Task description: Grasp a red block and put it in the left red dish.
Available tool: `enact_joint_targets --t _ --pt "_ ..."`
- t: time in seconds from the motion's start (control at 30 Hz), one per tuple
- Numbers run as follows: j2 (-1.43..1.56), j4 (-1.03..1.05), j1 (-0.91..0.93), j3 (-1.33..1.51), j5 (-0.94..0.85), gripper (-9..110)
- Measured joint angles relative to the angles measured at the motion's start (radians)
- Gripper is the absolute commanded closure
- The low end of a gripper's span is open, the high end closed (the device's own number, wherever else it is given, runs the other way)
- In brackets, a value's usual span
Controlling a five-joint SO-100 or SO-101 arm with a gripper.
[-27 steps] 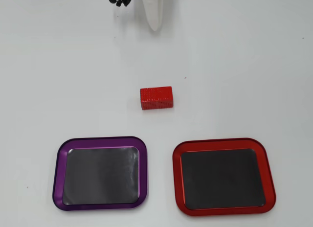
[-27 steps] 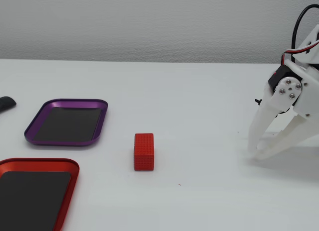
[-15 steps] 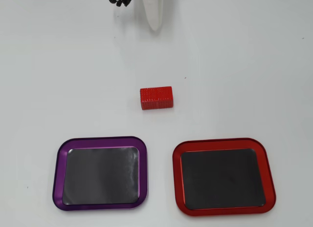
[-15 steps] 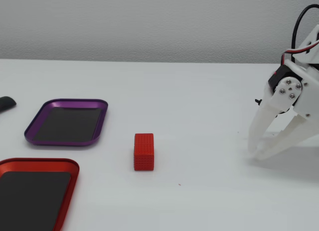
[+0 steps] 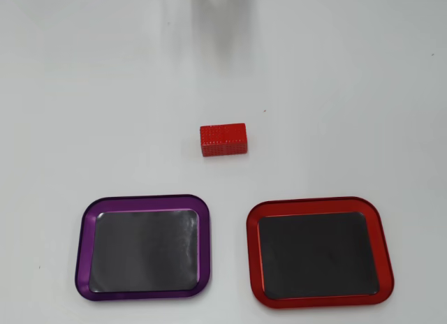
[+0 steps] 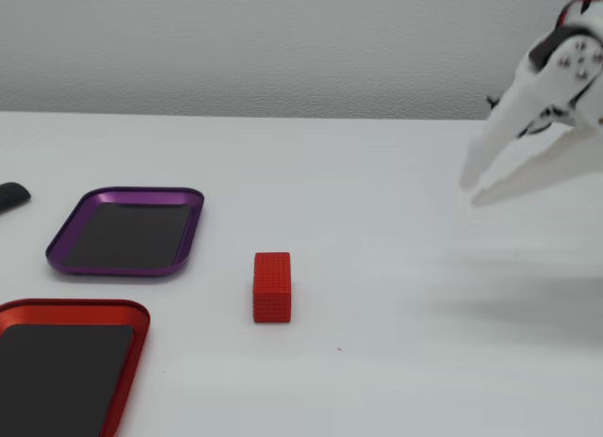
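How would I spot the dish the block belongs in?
In the overhead view, two shallow trays sit side by side on the white table, below the red block. Take the right one, the red dish: its rim is red, while the purple tray has a purple rim.

A plain white table (image 6: pixel 377 173) filled most of the fixed view; its surface was smooth and matte, evenly lit, with only a soft grey shadow lying on it at the right side. Behind its far edge stood a pale grey wall (image 6: pixel 283 41) with a faint rough texture, meeting the tabletop in a straight horizontal line; in the overhead view the same white tabletop (image 5: pixel 363 93) reached every edge of the picture, bare but for the red block, the two trays and a few tiny dark specks.
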Motion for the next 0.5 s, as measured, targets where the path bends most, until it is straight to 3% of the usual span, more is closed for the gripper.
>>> enact_joint_targets --t 0.23,0.5 --pt "-0.443 0.002 0.002 -0.345 0.0 100" --pt "-0.942 0.003 -0.078 -0.635 -0.008 83"
